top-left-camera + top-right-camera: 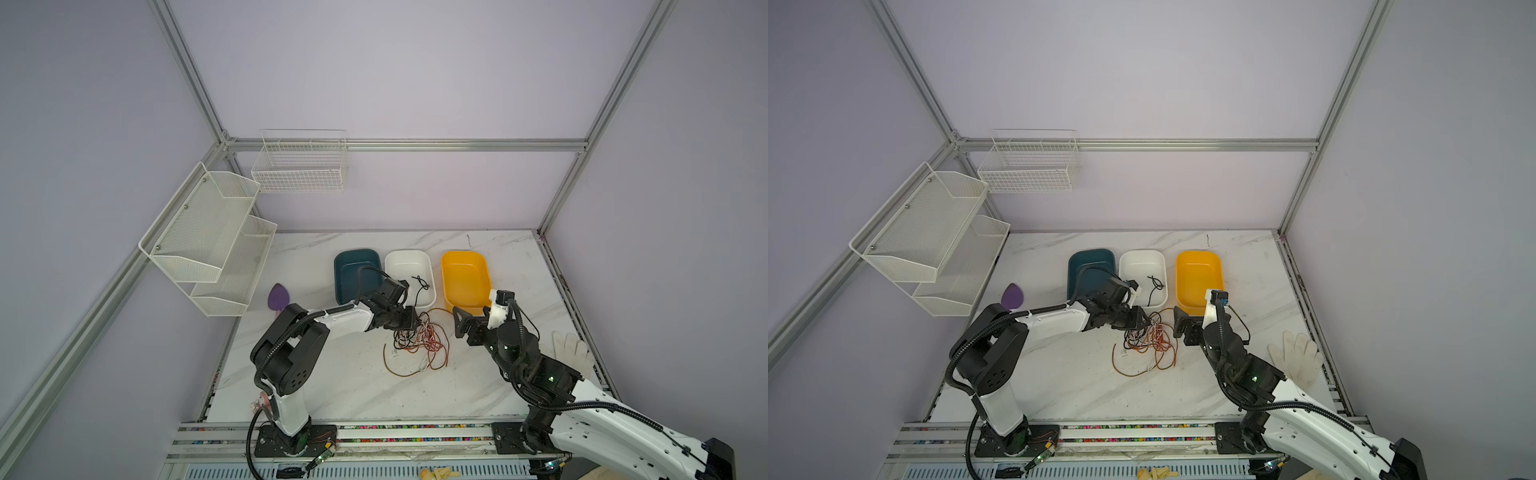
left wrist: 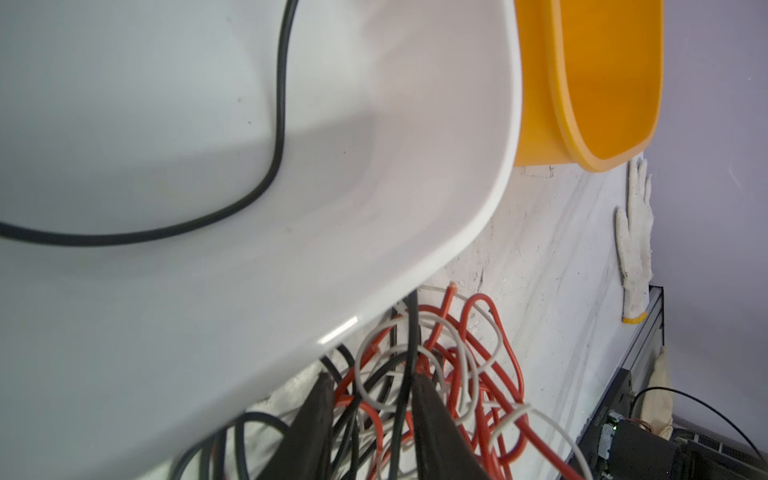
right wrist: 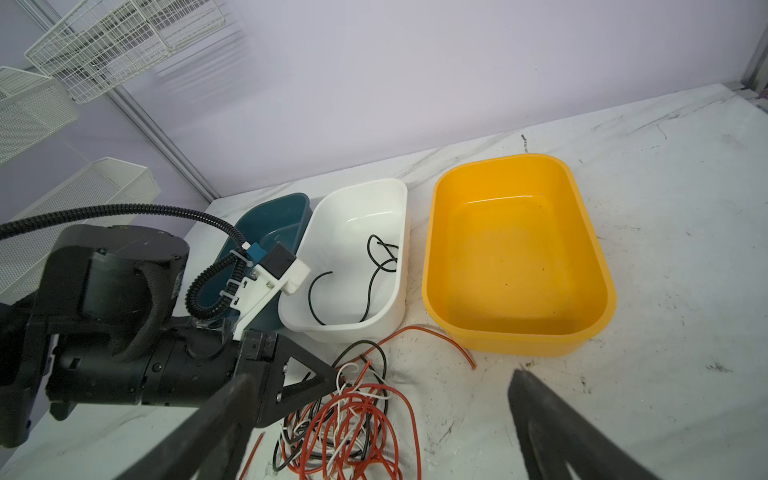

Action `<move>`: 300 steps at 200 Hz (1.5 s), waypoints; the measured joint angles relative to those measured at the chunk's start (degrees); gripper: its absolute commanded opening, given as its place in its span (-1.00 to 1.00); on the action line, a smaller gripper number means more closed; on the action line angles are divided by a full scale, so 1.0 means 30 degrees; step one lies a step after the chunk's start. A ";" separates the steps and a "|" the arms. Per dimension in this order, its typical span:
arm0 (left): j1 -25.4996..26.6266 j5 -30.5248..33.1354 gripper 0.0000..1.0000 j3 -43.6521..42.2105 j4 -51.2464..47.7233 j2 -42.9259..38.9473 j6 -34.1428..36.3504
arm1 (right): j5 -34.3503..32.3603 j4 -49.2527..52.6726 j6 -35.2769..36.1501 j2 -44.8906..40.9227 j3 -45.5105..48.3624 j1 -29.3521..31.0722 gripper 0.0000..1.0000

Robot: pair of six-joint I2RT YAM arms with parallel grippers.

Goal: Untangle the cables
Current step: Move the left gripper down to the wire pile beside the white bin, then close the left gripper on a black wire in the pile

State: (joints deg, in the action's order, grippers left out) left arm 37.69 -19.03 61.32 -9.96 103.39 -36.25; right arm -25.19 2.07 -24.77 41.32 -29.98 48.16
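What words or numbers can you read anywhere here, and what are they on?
No word or number here can be read for sure.
Black part at the table's edge, left wrist view: tiny pale marks that could be writing, too blurred to read.
Blue tub, white tub, yellow tub and glove: no writing shows on them.

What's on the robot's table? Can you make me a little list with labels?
Wire pile: tangled black, white and orange, in front of the tubs
White tub: one black wire inside
Yellow tub: empty
Blue tub: partly hidden
Left gripper: jaws apart, in the pile
Right gripper: open, beside the pile
Glove: far right
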 measured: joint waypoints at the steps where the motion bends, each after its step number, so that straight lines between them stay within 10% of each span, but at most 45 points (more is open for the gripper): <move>1: 0.0000 0.0007 -0.47 0.0000 0.0007 0.0000 0.0000 | 0.0015 0.0000 0.0000 0.0000 0.0000 0.0000 0.95; 155: 0.0007 0.0036 -1.00 0.0036 -0.0481 -0.0546 0.0160 | 0.0189 -0.0029 0.0007 0.0000 0.0000 0.0000 0.95; 300: 0.0095 -0.0138 -1.00 0.0794 -0.4109 -0.4874 0.1523 | 0.1705 -0.0765 0.0532 0.1654 0.0000 0.0000 0.95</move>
State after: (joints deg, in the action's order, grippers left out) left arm 37.98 -19.44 63.70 -22.28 88.77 -31.68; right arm -20.08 -0.23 -23.18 46.28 -29.98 48.16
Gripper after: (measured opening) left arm 0.048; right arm 0.976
